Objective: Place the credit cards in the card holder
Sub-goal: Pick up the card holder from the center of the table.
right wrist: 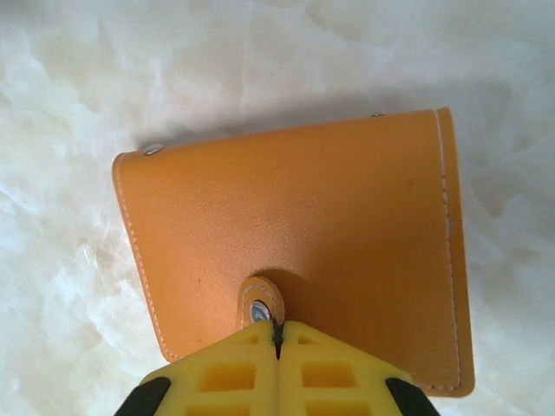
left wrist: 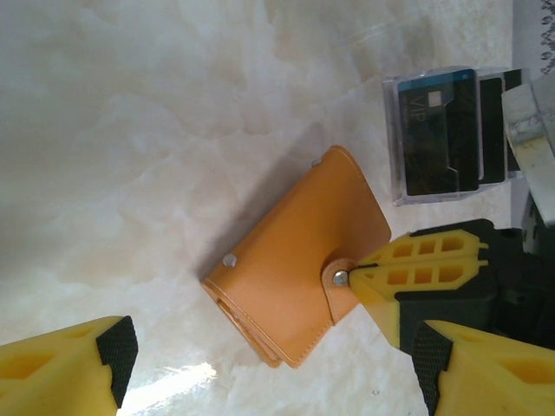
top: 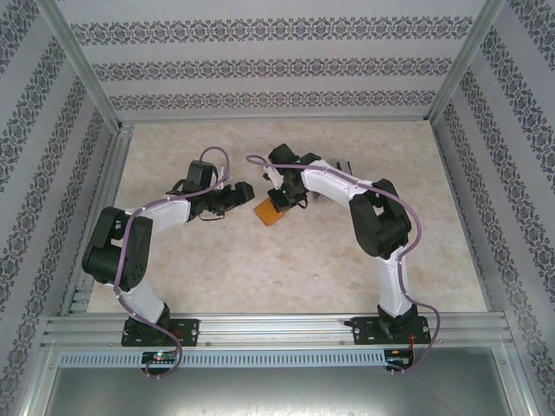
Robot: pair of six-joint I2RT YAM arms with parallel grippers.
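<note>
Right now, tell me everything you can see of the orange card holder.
The card holder is a square orange wallet of smooth leather-like material with pale stitching along its edges. It lies folded shut on the marble-look table, a rounded tab with a metal snap wrapped over its front. Another stud shows at one corner. The right pincer is closed on that tab's edge.
</note>
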